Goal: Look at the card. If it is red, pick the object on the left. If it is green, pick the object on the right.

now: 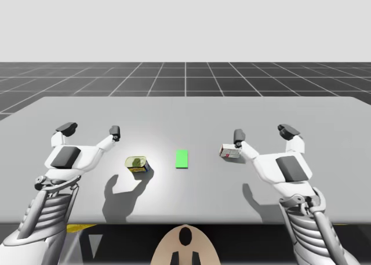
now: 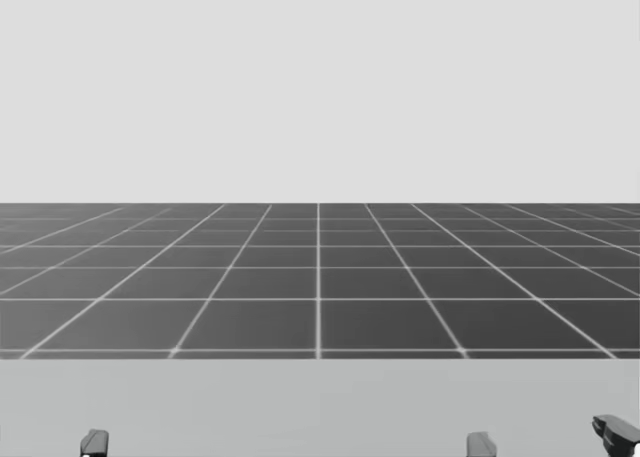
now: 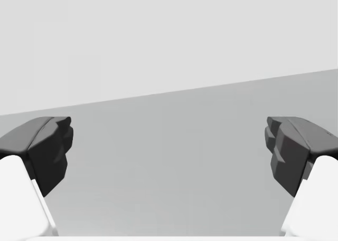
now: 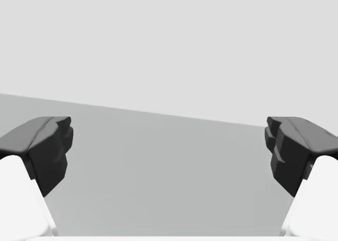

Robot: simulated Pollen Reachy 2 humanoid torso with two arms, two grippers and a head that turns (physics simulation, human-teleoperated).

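A green card (image 1: pixel 182 159) lies flat at the middle of the grey table (image 1: pixel 185 111). Left of it stands a short boxy can with a green and yellow top (image 1: pixel 137 164). Right of the card sits a small white and red box (image 1: pixel 229 152). My left gripper (image 1: pixel 91 130) hovers open to the left of the can, with nothing between its fingers (image 3: pixel 50 148). My right gripper (image 1: pixel 265 133) is open too; its inner finger is close beside the box, and bare table lies between its fingers (image 4: pixel 296 151).
Beyond the table's far edge (image 2: pixel 320 361) a dark gridded floor runs to the horizon. Fingertips (image 2: pixel 481 443) poke up at the lower rim of the head view. Bare table surface stretches behind the three things.
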